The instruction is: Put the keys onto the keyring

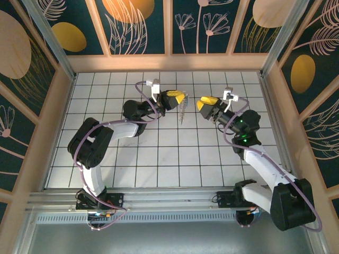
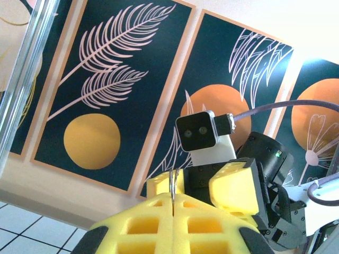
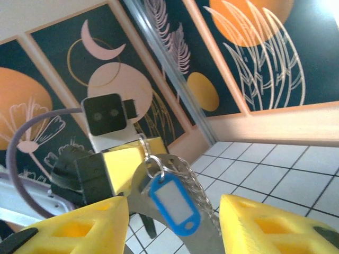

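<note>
On the left, the keyring (image 1: 181, 114) is pinched by its thin upper edge in the clenched left hand (image 1: 179, 99) and is hung well above the bench (image 1: 159, 159), its chain-like side dangling downward. So little metal is gripped that the loop could be twisted or dragged out of the grip if it is pushed or pulled sideways, and it would then be dropped onto the tiles. Just against the loop, the blue key (image 3: 175, 203) tag is seen hanging from a small ring; whether it is already threaded on cannot be told. On the right, the right hand (image 1: 206, 103) is held released, its yellow fingers (image 3: 265, 222) set apart and still short of the tag. If they are shut off-centre, chain could be caught along with the tag, or the tag could be swung aside and missed.
</note>
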### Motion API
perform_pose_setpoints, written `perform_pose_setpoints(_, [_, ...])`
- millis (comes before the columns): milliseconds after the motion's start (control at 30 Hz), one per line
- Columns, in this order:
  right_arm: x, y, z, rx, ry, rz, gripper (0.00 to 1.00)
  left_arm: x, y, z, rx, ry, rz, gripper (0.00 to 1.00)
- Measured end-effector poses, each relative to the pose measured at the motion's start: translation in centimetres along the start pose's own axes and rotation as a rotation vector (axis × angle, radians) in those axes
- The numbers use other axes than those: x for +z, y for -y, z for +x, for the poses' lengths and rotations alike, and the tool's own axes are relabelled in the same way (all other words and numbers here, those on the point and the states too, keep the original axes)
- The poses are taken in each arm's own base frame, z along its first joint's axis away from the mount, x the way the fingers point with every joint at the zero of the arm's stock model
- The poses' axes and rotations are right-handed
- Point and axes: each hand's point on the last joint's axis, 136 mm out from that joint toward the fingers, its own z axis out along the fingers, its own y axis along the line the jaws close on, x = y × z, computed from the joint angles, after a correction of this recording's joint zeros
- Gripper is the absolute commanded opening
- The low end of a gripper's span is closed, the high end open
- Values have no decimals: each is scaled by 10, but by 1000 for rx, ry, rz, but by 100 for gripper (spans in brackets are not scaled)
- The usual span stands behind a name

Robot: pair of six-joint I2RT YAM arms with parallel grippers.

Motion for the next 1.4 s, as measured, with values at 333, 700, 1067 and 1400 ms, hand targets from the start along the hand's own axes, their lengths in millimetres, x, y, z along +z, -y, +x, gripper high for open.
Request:
perform_pose_setpoints(333, [17,1,9,27,-34,-60,39,0,1,1,-14,-5,5,0])
perform_pose_setpoints(700, [34,-6,16,29,-57,-112,18,0,1,1,-20,-4,5,0])
perform_pose_setpoints(1067, [32,1,36,42,-138,-84,25,0,1,0,-20,-4,6,0])
perform_pose_setpoints(1400, [12,-12,6,-42,-71,-63,61,0,2,1,-19,-5,8,0])
